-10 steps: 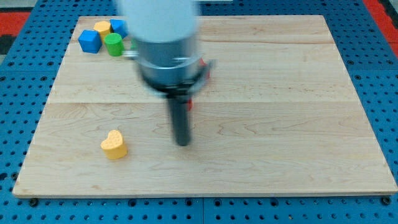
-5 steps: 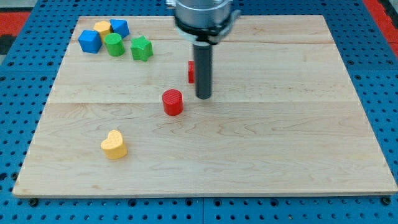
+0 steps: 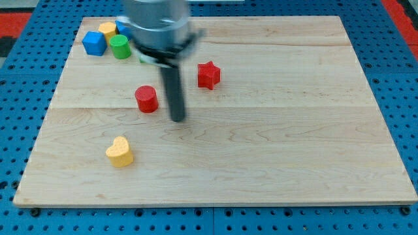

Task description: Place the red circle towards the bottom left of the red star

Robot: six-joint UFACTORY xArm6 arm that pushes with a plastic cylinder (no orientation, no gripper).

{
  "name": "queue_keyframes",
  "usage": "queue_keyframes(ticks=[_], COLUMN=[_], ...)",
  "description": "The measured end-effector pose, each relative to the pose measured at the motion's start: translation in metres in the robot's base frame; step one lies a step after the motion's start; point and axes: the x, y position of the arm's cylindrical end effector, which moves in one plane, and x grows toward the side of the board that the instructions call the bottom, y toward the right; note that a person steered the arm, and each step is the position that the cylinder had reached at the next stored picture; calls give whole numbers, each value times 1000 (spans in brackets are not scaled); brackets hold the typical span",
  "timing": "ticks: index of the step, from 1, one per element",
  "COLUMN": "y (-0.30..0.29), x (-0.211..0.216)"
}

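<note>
In the camera view, the red circle (image 3: 146,99) is seen on the tabletop (image 3: 294,163) lower left of the red star (image 3: 208,74), so placement looks done, my tip (image 3: 177,119), which holds nothing, just right of the circle.

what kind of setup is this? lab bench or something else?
Most likely a robotics lab bench: a pale wooden board lies on a blue perforated mounting plate, small coloured blocks such as a red star block are scattered on it, and my tip is moving over it.

Arm body (image 3: 155,26) blurred and cut off at the view's top, hiding most of a green block (image 3: 142,59), shape unclear
</note>
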Motion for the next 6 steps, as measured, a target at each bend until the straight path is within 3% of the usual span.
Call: queue_keyframes(ticks=[1,2,4,5,6], y=[-16,-60,-151,-107,-86], x=[66,96,74,86,67])
